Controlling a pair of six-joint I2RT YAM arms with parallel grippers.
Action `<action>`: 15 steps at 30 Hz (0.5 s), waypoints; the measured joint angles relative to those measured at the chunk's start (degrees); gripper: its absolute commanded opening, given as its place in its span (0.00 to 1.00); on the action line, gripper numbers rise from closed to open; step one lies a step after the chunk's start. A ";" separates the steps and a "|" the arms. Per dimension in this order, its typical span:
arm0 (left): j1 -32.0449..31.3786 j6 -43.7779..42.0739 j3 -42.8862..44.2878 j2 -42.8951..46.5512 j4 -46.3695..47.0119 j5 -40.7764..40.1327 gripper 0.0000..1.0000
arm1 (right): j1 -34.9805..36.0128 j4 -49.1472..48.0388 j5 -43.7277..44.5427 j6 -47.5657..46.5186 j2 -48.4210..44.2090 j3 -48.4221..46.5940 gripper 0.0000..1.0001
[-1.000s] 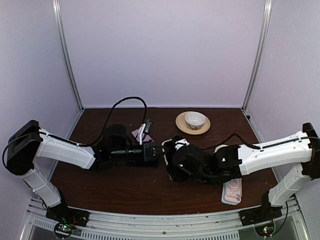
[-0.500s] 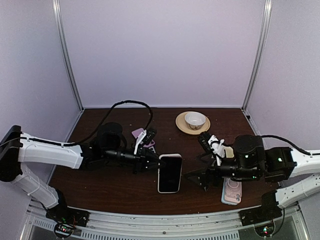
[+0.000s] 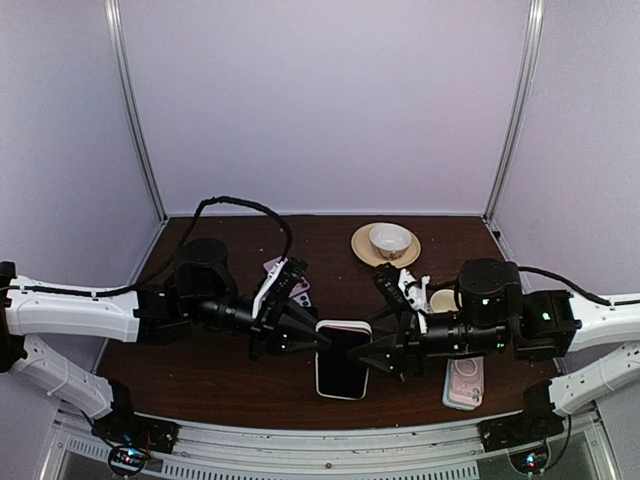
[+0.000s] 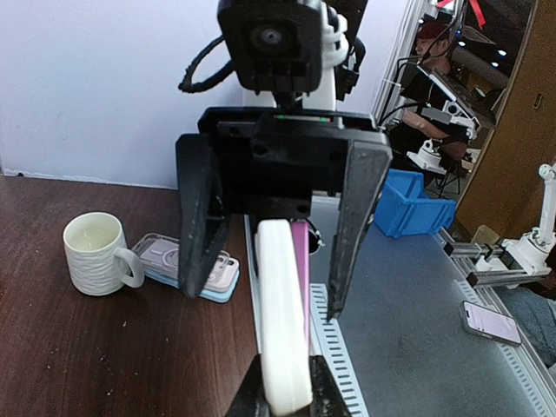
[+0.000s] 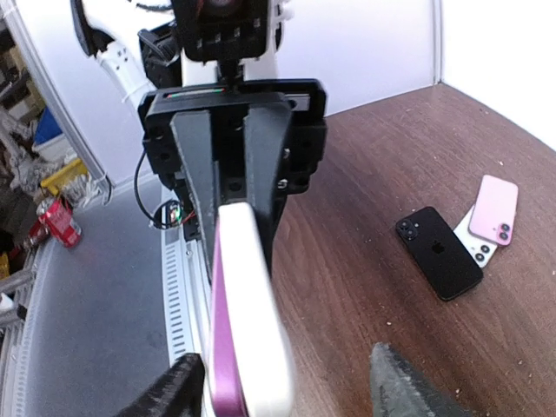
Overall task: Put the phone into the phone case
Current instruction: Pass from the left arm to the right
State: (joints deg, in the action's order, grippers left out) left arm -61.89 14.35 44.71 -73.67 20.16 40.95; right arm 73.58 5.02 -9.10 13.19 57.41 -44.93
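Near right edge of the counter (image 3: 200, 380) — phone case (image 3: 465, 382), pale pink and clear, lying flat, apart from both claws.

Just left of it, over the near middle, the phone (image 3: 342, 362): white rim, dark screen up, pink edge seen from the wrist views. It is in a white case.

Left claw (image 4: 285, 391) pinches the phone's left end, fingers pressed tight on it. Right claw (image 5: 287, 356) meets it head-on from the other end — fingers spread wide either side of the phone, not gripping.

Behind the right arm, a ribbed cream mug (image 4: 94, 252) stands beside the case.

Further back, left of centre: a black phone (image 5: 439, 252) and a pink phone (image 5: 493, 208), lying close together.

Far back: bowl (image 3: 389, 238) on a saucer (image 3: 362, 250).
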 measured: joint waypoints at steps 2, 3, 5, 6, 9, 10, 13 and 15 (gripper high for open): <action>0.00 -0.39 0.02 0.00 -0.92 -0.02 0.00 | 0.00 0.13 -1.40 -0.31 2.21 -1.11 0.40; 0.00 -0.55 0.02 0.00 -1.29 -0.02 0.00 | 0.00 0.17 -1.90 -0.26 2.91 -1.49 0.32; -0.07 -0.79 0.02 0.02 -1.77 -0.04 0.00 | 0.00 0.07 -2.43 -0.37 3.37 -1.66 0.17; -0.11 -0.92 0.02 0.02 -1.88 -0.26 0.00 | 0.00 0.04 -2.89 0.31 3.30 -1.66 0.09; -0.11 -1.55 0.07 0.33 -1.84 -0.11 0.00 | 0.07 -0.15 -3.58 -0.28 3.02 -1.68 0.00; -0.11 -1.68 0.11 0.46 -1.81 -0.07 0.00 | 0.13 -0.15 -3.72 -0.44 2.86 -1.70 0.00; -0.33 -1.81 0.37 0.63 -1.84 -0.20 0.32 | 0.20 -0.37 -3.93 -0.59 2.56 -1.70 0.00; -0.46 -2.16 0.72 0.63 -1.79 -0.57 0.44 | 0.22 -0.46 -3.91 -0.72 2.29 -1.73 0.00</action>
State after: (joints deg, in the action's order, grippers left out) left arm -62.35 12.19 45.43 -73.03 18.37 40.38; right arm 73.80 4.56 -13.02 12.47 59.70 -46.65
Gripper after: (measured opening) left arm 0.249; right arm 0.076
